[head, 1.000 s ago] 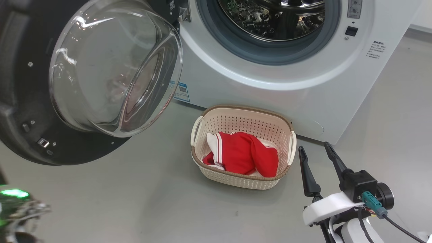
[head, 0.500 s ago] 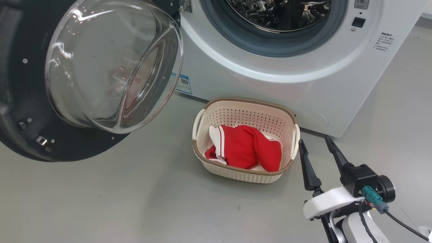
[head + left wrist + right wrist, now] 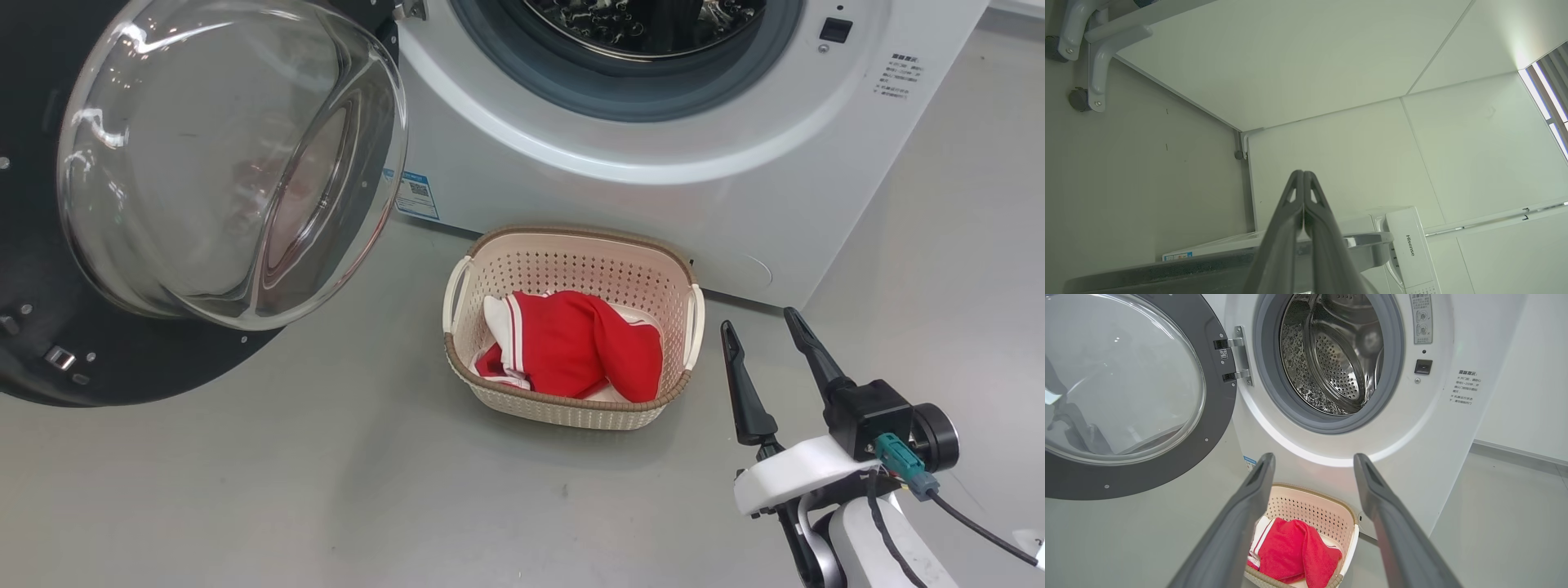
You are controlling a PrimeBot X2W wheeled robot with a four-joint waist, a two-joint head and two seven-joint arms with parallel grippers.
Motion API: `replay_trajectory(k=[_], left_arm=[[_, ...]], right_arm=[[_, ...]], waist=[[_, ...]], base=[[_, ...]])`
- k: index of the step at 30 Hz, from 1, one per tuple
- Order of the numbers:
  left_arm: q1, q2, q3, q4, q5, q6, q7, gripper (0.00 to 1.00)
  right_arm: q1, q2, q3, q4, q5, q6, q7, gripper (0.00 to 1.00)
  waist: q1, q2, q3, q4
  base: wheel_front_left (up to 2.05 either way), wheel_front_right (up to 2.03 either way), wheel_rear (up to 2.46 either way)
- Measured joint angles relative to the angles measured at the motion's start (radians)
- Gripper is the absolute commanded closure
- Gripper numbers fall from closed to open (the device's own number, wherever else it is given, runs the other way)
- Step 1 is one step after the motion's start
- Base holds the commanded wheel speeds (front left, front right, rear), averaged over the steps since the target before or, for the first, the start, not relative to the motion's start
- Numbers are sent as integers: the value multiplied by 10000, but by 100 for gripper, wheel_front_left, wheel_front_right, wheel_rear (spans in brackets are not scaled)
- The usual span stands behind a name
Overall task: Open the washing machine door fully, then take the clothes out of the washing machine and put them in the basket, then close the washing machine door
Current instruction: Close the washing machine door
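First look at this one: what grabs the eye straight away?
The washing machine door hangs wide open at the left, glass bowl bulging. Below the bare steel drum, the red clothes lie in the basket on the floor, the open right gripper beside it.

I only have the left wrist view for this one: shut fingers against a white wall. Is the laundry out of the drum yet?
Observer: Yes, the red clothes lie in the basket on the floor in front of the machine.
Operator: Is the door closed, then?
Observer: No, the washing machine door stands swung wide open.
Operator: What about the other arm?
Observer: The right gripper is open and holds nothing, just right of the basket.
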Motion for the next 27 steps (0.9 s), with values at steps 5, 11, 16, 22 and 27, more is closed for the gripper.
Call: replay_trajectory(k=[5, 11, 16, 22, 27], left_arm=[[-30, 430, -441, 571, 0, 15, 673, 100], [-287, 639, -815, 1024, -140, 15, 1375, 100], [-414, 665, -1068, 1231, -443, 15, 1960, 100], [-786, 692, -1281, 1511, -449, 15, 2389, 100], [-852, 721, -1342, 1749, -606, 15, 2738, 100]], right_arm=[[-33, -12, 13, 0, -4, 2, 12, 0], [-99, -56, 13, -23, -6, 12, 58, 0], [-179, -100, -15, -123, -10, 2, 96, 0], [-226, -157, -82, -127, -65, 0, 96, 0], [-231, -157, -92, -127, -65, -2, 96, 0]], waist=[[0, 0, 69, -190], [0, 0, 201, -363], [0, 0, 323, -465], [0, 0, 458, -487], [0, 1, 492, -471]], base=[[0, 0, 0], [0, 0, 0], [0, 0, 0], [0, 0, 0], [0, 0, 0]])
